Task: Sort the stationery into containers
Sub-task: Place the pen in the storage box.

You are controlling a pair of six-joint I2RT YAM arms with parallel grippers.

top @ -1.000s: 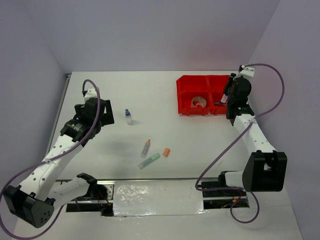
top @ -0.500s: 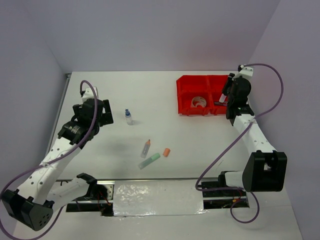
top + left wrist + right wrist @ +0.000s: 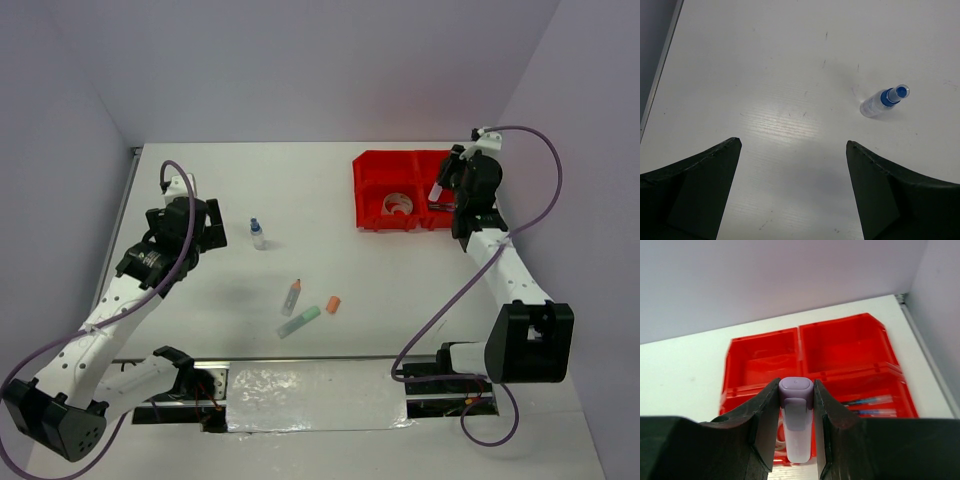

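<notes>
Right wrist view: a pale highlighter [image 3: 797, 435] with a purple cap is pinched between the fingers of the right gripper [image 3: 796, 385], held just above the red containers [image 3: 840, 347]. The nearer bins are mostly hidden behind those fingers, though a few thin pens [image 3: 871, 401] can be made out in the right-hand one. The left gripper [image 3: 792, 145] is spread wide over the table, nothing gripped, with a blue-capped bottle [image 3: 882, 100] seen a bit ahead, untouched.
</notes>
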